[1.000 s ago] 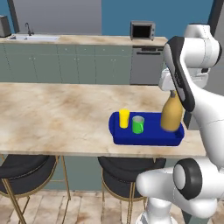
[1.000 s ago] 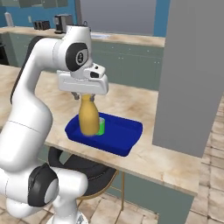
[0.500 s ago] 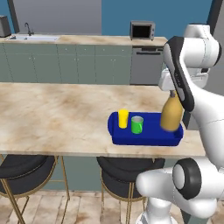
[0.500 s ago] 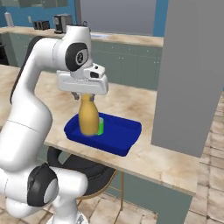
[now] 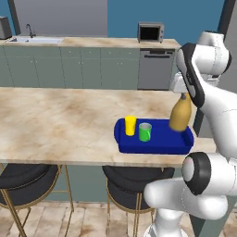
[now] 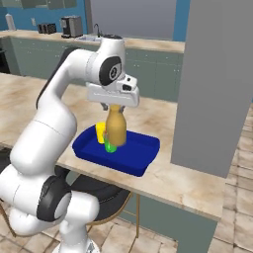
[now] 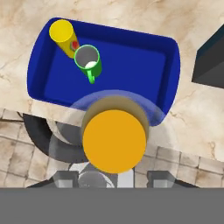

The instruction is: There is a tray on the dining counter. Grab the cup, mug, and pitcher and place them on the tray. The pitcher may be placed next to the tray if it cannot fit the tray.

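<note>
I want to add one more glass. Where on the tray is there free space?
The tray is bare in the middle and toward the end away from the cup and mug, which crowd one corner. The pitcher is held in the gripper, above the tray. The counter is also bare.

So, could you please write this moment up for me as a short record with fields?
Setting: dining counter in a simulated kitchen
Tray: deep blue, near the counter's front edge
Cup: yellow, upright in the tray
Mug: green, upright in the tray, right beside the cup
Pitcher: amber, held in the air by the gripper, above the tray
Gripper: directly above the pitcher, jaws at its neck, holding it
Left to do: set the pitcher down on the tray
</note>
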